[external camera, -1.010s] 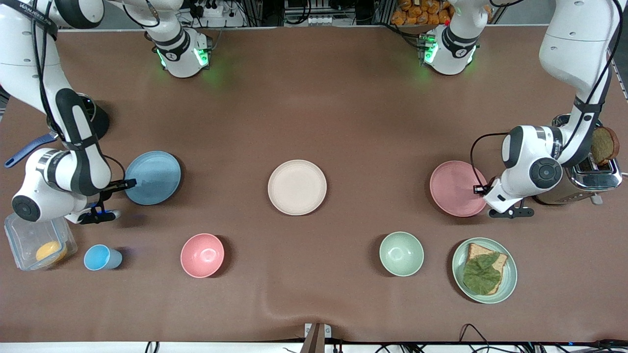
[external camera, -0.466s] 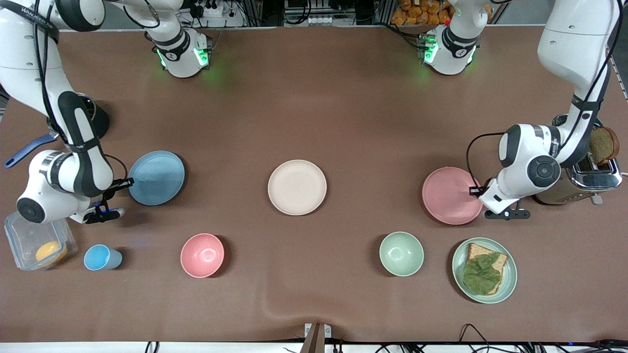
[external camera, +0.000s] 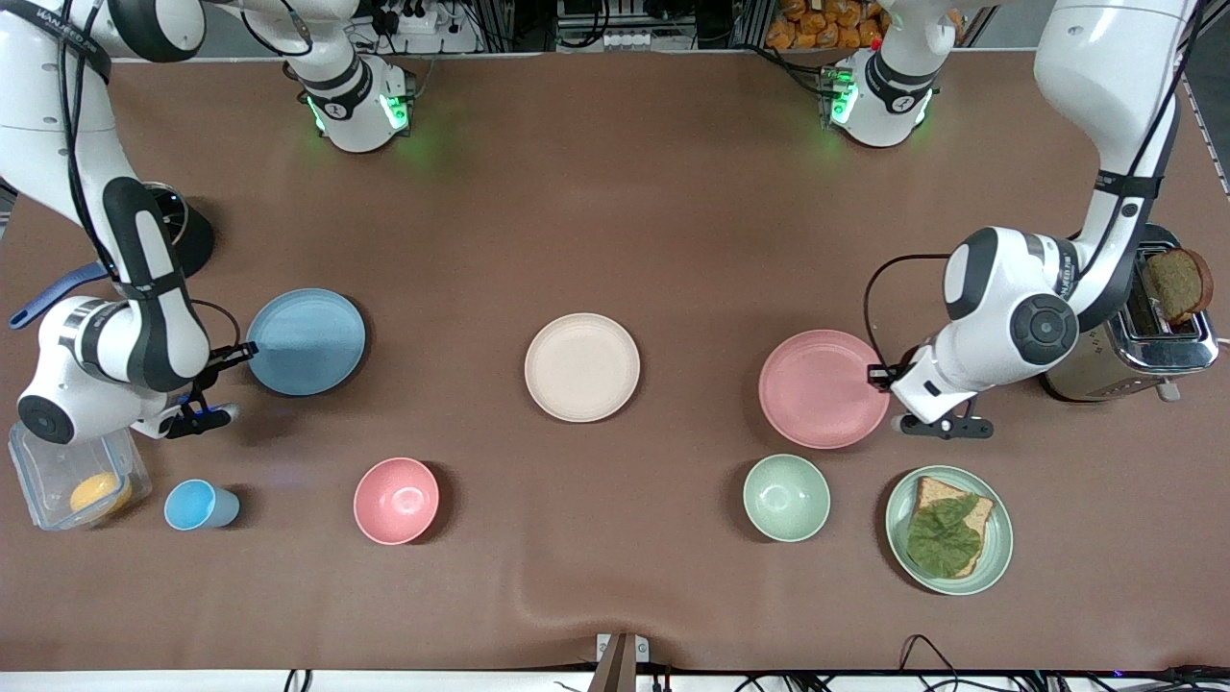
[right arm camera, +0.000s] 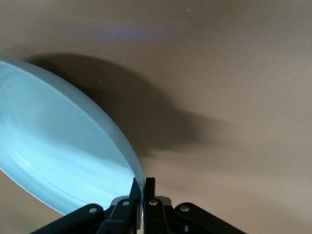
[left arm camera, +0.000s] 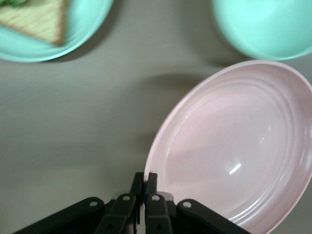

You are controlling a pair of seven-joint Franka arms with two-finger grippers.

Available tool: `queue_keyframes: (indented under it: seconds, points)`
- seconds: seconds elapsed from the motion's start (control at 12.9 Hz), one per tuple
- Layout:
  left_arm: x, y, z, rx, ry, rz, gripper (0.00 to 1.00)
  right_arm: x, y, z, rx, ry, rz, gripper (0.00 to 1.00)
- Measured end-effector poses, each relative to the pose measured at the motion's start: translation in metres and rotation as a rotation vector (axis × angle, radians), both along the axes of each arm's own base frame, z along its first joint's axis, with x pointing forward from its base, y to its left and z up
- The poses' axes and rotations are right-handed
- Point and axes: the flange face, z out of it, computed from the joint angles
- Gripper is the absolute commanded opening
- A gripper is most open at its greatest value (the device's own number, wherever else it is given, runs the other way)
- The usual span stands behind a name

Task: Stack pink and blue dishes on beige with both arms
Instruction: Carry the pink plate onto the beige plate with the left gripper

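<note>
Pink plate [external camera: 822, 387], blue plate [external camera: 306, 341], rims pinched

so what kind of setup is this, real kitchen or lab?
Likely a lab bench dressed as a kitchen: a brown-covered table, a toaster, a green plate with bread and a leaf, and cables and power strips along the edge.

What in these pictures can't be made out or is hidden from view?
- Front view: the container with the orange thing is partly covered by the right arm.
- Front view: the toaster is partly hidden by the left arm.
- Left wrist view: the green bowl and the bread plate are cut off by the edge.
- Right wrist view: the blue plate runs off the edge.
</note>
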Motion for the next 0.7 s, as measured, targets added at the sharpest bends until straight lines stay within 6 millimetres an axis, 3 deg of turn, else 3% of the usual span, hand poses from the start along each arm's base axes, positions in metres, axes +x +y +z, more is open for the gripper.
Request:
queue_keyframes:
  seconds: [0.31,0.54,0.7]
  points:
    - [-0.018,-0.108,0.019,-0.046,-0.004,0.048,0.0,0.023,0.004,0.05,0.029,0.003,0.003,0.0]
    - [-0.048,-0.206,0.012,-0.069,0.04,0.121,0.0,0.035,0.011,0.078,0.048,-0.006,0.012,0.0]
    - [-0.07,-0.254,-0.002,-0.071,0.063,0.161,0.0,0.036,0.011,0.082,0.064,-0.003,0.001,0.0]
